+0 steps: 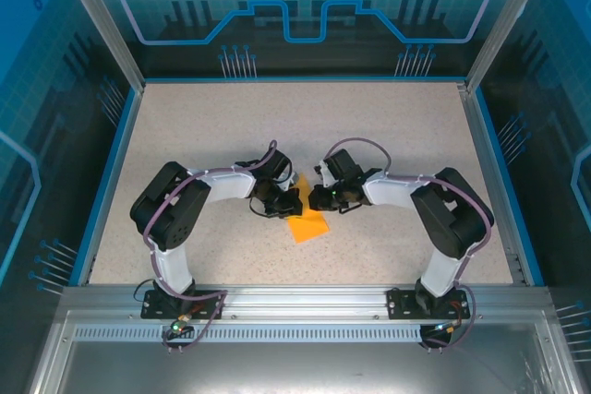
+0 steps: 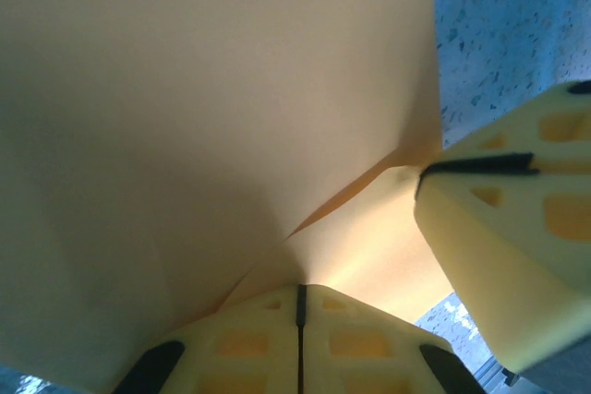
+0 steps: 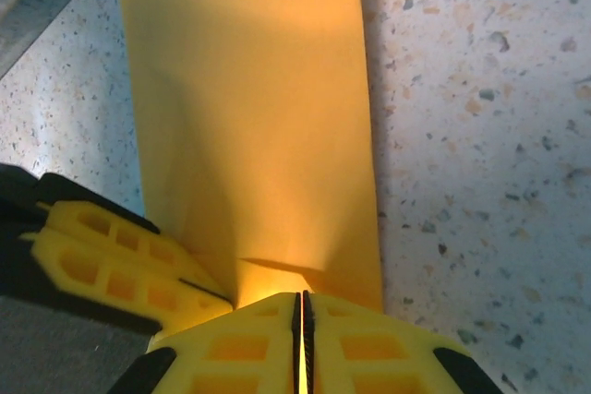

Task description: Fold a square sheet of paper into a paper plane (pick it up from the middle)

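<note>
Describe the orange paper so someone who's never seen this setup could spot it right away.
Start at the speckled beige table inside the blue-walled enclosure, then look to its near middle, where the two arms meet. There the left gripper and the right gripper both pinch a thin sheet of paper. It is the only bright orange thing on the table.

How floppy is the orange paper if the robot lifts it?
Probably very floppy: the orange paper buckles and creases where the left gripper and right gripper pinch it. Likely light too, being thin paper. It might tear if they pull apart.
</note>
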Robot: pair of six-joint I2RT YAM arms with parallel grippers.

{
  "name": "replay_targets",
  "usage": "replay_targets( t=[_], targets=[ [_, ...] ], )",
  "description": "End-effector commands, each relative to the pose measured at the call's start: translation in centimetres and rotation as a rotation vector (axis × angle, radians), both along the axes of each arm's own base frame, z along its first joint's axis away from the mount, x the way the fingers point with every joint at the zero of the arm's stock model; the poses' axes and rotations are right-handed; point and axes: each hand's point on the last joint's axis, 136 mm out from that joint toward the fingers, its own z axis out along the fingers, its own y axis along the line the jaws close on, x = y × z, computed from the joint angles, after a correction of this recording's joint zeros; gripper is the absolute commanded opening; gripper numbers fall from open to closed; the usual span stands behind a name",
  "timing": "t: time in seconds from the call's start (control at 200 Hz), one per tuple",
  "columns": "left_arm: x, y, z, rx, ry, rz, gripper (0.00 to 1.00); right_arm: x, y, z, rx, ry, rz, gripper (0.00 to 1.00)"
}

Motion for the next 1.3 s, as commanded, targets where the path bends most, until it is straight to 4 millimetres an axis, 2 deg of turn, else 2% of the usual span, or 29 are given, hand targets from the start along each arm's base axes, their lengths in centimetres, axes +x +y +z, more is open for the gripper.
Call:
replay_targets(
  t=[0.0,0.23,0.55,0.685,0.82,0.84,0.88,1.035,1.155,1.295],
  targets=[
    [-2.6,3.0,-3.5,0.137,0.087,-0.003,0.07,1.1,0.9,0.1,0.016,-0.013,0.0,0.12],
    [-2.8,3.1,-3.6,0.139,0.09,-0.004,0.06,1.2,0.3,-1.4,-0.024,0.014,-0.014,0.12],
    [-2.5,3.3,-3.8,0.147,0.084,-0.002,0.06,-0.9,-1.6,-3.8,-0.112,0.082,0.001,0.12],
    [-2.4,3.3,-3.9,0.152,0.086,-0.004,0.06,-0.8,-1.4,-2.1,-0.077,0.03,0.016,0.12],
    [-2.4,3.3,-3.9,0.152,0.085,-0.004,0.06,-0.6,-2.1,-1.1,-0.096,0.004,0.014,0.14],
    [-2.3,3.3,-3.9,0.152,0.085,-0.005,0.06,-1.4,-2.7,-1.7,-0.111,0.023,0.014,0.14],
    [-2.3,3.3,-3.9,0.153,0.087,-0.004,0.07,-1.6,-2.9,-1.5,-0.112,0.023,0.017,0.15],
    [-2.3,3.3,-3.9,0.155,0.086,-0.005,0.06,-2.2,-3.1,1.3,-0.092,-0.027,0.02,0.17],
    [-2.3,3.3,-4.0,0.156,0.091,-0.005,0.06,-3.3,-2.2,2.9,-0.045,-0.035,0.035,0.17],
    [-2.1,3.2,-4.0,0.154,0.088,-0.005,0.06,-5.6,-0.8,2.4,0.009,0.015,0.067,0.18]
  ],
)
